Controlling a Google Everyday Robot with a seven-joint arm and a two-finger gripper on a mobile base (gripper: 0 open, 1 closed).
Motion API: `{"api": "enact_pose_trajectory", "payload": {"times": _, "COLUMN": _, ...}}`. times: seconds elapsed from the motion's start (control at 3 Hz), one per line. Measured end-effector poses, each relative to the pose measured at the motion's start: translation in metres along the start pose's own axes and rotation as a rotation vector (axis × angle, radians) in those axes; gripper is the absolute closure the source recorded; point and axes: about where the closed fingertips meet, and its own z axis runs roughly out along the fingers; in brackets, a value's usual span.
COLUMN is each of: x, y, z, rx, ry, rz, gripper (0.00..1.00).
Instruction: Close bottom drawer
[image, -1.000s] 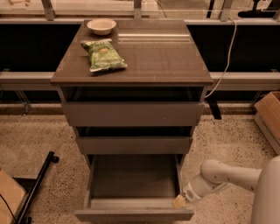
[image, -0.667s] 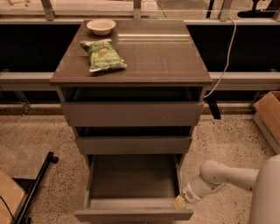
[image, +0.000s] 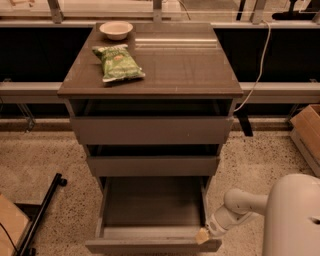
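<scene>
Where the task's thing lies: grey-brown handleless bottom drawer (image: 152, 207) is lowest in the cabinet and pulled far out toward the camera. Its plain floor and thin side walls are exposed, and its slim front panel runs along the lower edge of the view.
Change vs 1.0 s and 0.7 s ago: no clear change in drawer extension. The gripper is at the same right front corner, shifted only slightly, if at all, down and left.
Gripper: tan-tipped gripper (image: 202, 235) is low on the right, its tip against the right end of the front panel's top edge.
Gripper opening: cannot tell; nothing seen carried in it.
Arm: white rounded arm (image: 241, 201) reaches in from the right, from the white robot body (image: 295, 215) at the lower right corner.
Neighbours above: mid-sized grey-brown middle drawer (image: 152, 166) is partly out. The tallest, widest grey-brown top drawer (image: 150, 131) is also partly out, with a dark gap above each.
Cabinet: brown glossy flat cabinet top (image: 180, 65).
On top: green crinkled snack bag (image: 117, 62) lies flat at the left. A pale shallow round bowl (image: 116, 29) stands behind it at the back left, apart from the bag.
Surroundings: speckled beige floor (image: 50, 160). A black stand leg (image: 42, 212) is on the floor at lower left, a brown cardboard box (image: 307, 130) at the right edge, and a white cable (image: 260, 60) hangs right of the cabinet.
</scene>
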Motion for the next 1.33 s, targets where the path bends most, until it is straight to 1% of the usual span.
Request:
{"api": "enact_pose_trajectory", "payload": {"times": 0.33, "x": 0.002, "y": -0.027, "z": 0.04, "rx": -0.02, "ry": 0.032, "rz": 0.066, "gripper": 1.0}}
{"api": "enact_pose_trajectory", "payload": {"times": 0.67, "x": 0.007, "y": -0.035, "z": 0.053, "rx": -0.024, "ry": 0.061, "rz": 0.101, "gripper": 1.0}}
{"api": "enact_pose_trajectory", "payload": {"times": 1.0, "x": 0.007, "y": -0.035, "z": 0.053, "rx": -0.024, "ry": 0.061, "rz": 0.101, "gripper": 1.0}}
{"api": "enact_pose_trajectory", "payload": {"times": 1.33, "x": 0.007, "y": -0.035, "z": 0.053, "rx": -0.024, "ry": 0.061, "rz": 0.101, "gripper": 0.84}}
